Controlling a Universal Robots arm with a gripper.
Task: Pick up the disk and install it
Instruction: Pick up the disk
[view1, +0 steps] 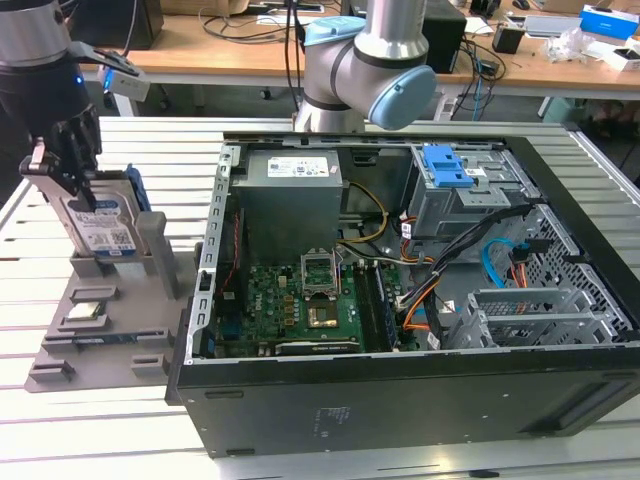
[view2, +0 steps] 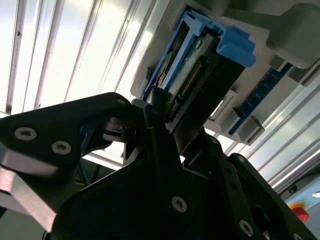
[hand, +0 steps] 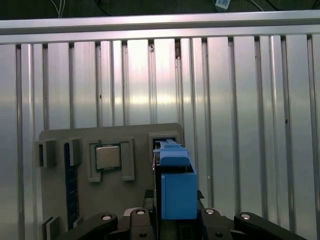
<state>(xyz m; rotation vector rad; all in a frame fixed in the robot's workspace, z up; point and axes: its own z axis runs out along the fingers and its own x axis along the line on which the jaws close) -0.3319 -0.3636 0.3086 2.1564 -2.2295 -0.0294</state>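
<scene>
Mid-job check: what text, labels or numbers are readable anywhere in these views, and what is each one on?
No text is readable in any view.
Label on the disk, which the gripper grips: print too small to read.
Label on the power supply: too small to read.
Mark on the case, on its dark outer panel: too faint to read.
Blue box in the background: print blurred.

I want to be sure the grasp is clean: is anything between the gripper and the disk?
Nothing visible does. The gripper is closed on the top edge of the upright disk, at the gray holder beside the open computer case.
</scene>
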